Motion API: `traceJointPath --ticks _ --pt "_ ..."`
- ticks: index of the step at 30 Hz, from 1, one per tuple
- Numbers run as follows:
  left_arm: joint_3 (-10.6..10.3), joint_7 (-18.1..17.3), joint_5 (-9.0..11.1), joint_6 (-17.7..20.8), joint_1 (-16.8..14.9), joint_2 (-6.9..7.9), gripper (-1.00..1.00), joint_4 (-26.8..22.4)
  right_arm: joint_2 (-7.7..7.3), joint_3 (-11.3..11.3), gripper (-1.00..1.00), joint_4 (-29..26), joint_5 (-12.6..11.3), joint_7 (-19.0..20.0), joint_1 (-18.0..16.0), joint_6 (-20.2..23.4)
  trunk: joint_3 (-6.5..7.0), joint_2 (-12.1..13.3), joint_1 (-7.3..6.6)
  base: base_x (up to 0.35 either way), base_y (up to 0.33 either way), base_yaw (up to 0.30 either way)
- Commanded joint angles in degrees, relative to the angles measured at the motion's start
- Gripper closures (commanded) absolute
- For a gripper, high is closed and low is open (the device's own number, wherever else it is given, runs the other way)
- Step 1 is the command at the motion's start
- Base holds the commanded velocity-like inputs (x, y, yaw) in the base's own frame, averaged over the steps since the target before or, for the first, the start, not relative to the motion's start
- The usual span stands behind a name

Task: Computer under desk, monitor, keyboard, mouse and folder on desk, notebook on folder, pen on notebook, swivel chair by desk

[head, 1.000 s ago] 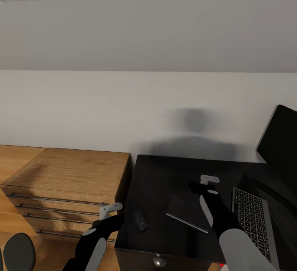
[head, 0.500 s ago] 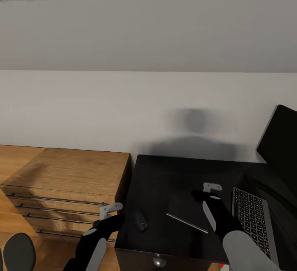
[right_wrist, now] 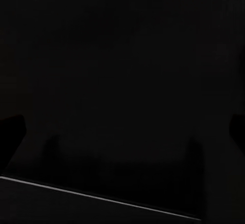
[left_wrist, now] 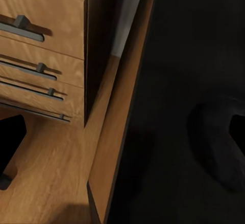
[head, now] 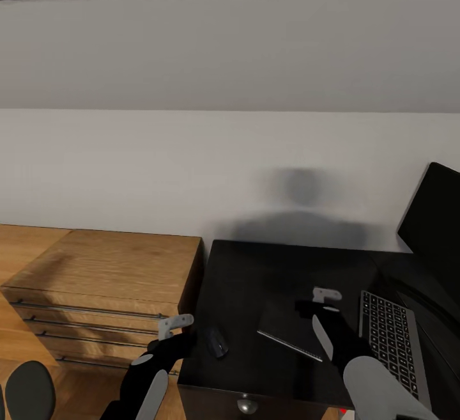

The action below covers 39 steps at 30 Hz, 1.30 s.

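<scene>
A: Surface [head: 255,266], head view: black top, lower right of frame. What lies on it?

B: Mouse [head: 218,342] near the front-left corner. Notebook [head: 291,330], dark and flat with a pale edge line, at about 3 o'clock from the mouse, apart from it. Keyboard [head: 391,343] further on toward 3 o'clock. Monitor [head: 434,222] at the right edge of frame, at roughly 1 o'clock from the keyboard.

A: Right gripper [head: 326,295]?

B: Over the surface, at the notebook's far right corner, between notebook and keyboard. Its wrist view is almost black; one thin pale line, the notebook's edge [right_wrist: 102,196], crosses it. Jaws: cannot tell whether apart or together.

A: Left gripper [head: 174,324]?

B: Low, just off the surface's left edge, at 9 o'clock from the mouse, in front of the light-wood dresser [head: 108,279]. Its wrist view takes in the dresser drawers [left_wrist: 41,55], the wood side panel [left_wrist: 120,132], and the mouse [left_wrist: 217,147] on the black top. Jaws' state: cannot tell there either.
</scene>
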Motion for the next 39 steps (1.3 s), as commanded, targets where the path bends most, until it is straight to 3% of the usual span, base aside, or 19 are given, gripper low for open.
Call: traceJointPath --ticks 1,27,39 --pt "-0.09 0.55 0.6 0.11 -0.04 0.01 -1.0 -0.11 0.03 -0.25 -1.0 0.43 0.14 -0.02 -0.14 0.28 -0.07 -0.04 0.0 0.0 0.0 0.0" --pt "-0.12 0.53 0.59 0.13 1.57 0.24 -1.0 -5.45 -0.24 -0.25 -1.0 3.41 0.18 -0.02 -1.58 0.38 -0.07 -0.04 0.0 0.0 0.0 0.0" --pt "-0.12 0.32 0.6 0.06 5.17 0.45 -1.0 -11.04 -0.32 -0.25 -1.0 4.78 0.18 -0.02 -2.16 0.36 -0.07 -0.04 0.0 0.0 0.0 0.0"
